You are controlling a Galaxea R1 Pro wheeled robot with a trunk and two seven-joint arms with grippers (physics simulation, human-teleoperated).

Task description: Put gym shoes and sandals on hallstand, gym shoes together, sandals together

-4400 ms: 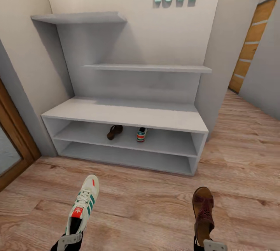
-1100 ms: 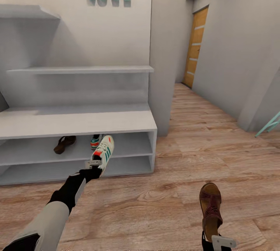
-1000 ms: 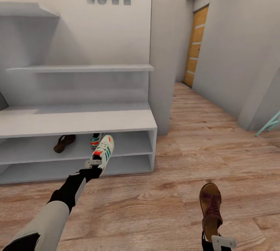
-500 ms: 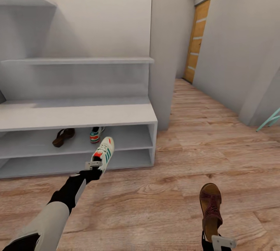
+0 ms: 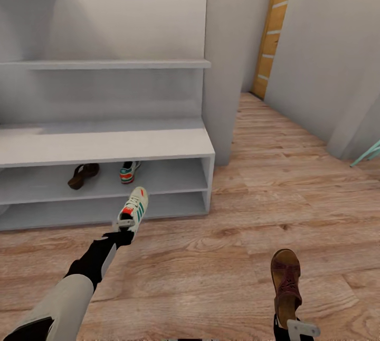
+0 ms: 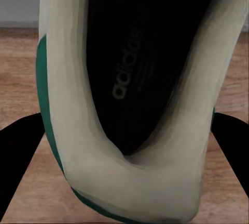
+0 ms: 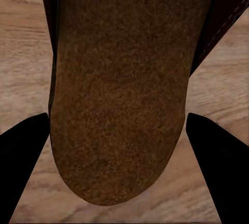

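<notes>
Nearest the robot, the right gripper [image 5: 295, 327] was clamped on the heel of a brown leather strappy sandal [image 5: 285, 285], held low over the light brown wood-grain corridor floor [image 5: 295, 193], toe pointing forward. The right wrist view showed its tan-brown footbed [image 7: 119, 89] pinched between the two dark fingers [image 7: 23, 156].

Farther out, the left gripper [image 5: 125, 223] gripped the heel of a white gym shoe with green side stripes [image 5: 134, 209]; the left wrist view showed its dark insole [image 6: 140, 63] between the fingers. The shoe's long axis ran from the gripper toward the light grey hallstand [image 5: 105, 147], toe just in front of the lower tier.

On the middle tier beyond sat the second gym shoe [image 5: 128, 171], teal-and-orange heel outward, with the second brown sandal [image 5: 83, 174] well apart to its left. The resting shoe lay ahead of and slightly above the held shoe's toe, so the left arm was judged better placed to deliver first. An orange-brown door [image 5: 272, 35] stood at the corridor's far end.
</notes>
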